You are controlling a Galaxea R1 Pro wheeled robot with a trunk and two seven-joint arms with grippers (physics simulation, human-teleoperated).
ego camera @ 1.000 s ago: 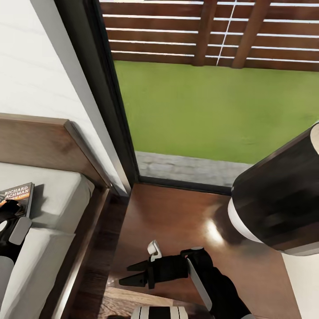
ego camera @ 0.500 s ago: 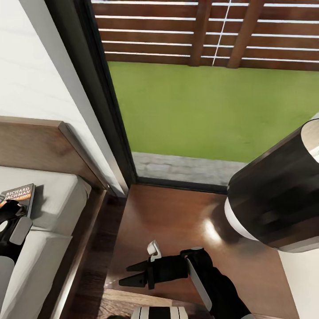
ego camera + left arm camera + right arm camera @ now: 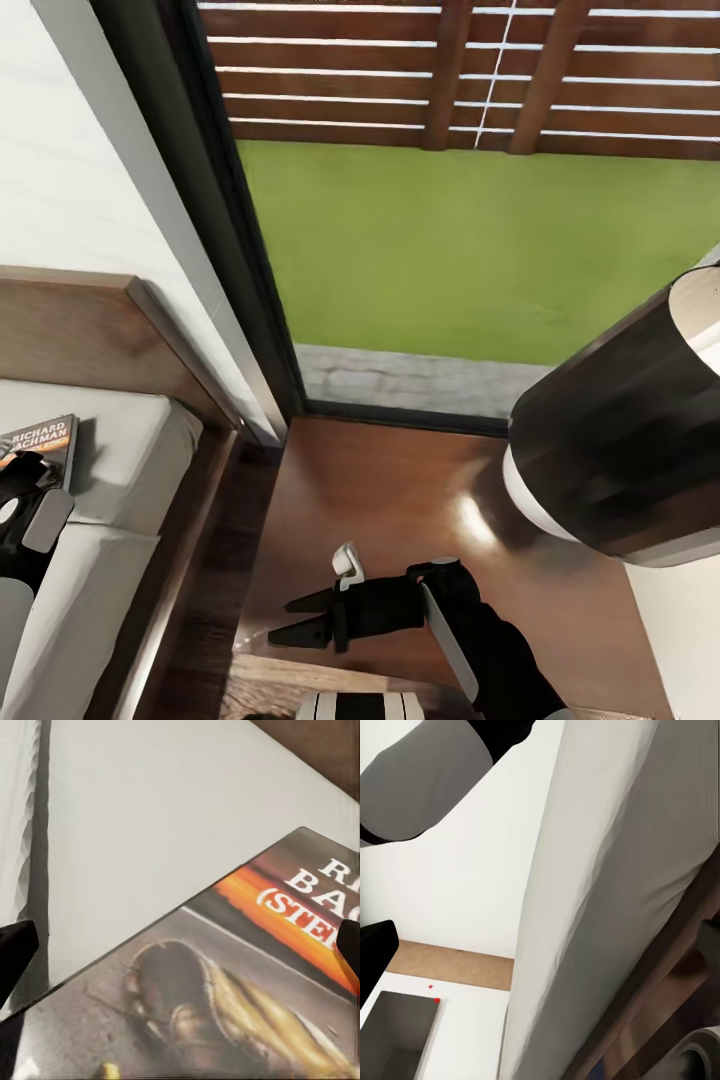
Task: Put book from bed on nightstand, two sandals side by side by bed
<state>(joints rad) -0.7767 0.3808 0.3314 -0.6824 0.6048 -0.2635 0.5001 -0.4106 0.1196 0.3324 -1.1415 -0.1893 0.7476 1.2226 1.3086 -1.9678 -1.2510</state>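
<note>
The book (image 3: pixel 42 443), a dark paperback with white lettering and an orange band, lies on the bed's pale mattress (image 3: pixel 125 455) near the wooden headboard (image 3: pixel 80 325). My left gripper (image 3: pixel 22 478) hovers low over the book's near end. Seen close in the left wrist view, the book (image 3: pixel 225 982) lies under my open left gripper (image 3: pixel 180 949), whose dark fingertips (image 3: pixel 15 952) stand wide apart. My right gripper (image 3: pixel 288 619) is open and empty over the front left corner of the nightstand (image 3: pixel 400 490). The two sandals are out of view.
A black-shaded lamp (image 3: pixel 620 440) stands on the nightstand's right side. A narrow strip of dark floor (image 3: pixel 215 590) separates bed and nightstand. Behind is a dark-framed window (image 3: pixel 215 220) onto grass. The right wrist view shows the mattress side (image 3: pixel 607 870) and my left arm (image 3: pixel 427 780).
The whole head view has drifted slightly, so the camera moved. Both grippers have shifted slightly to the right relative to bed and nightstand.
</note>
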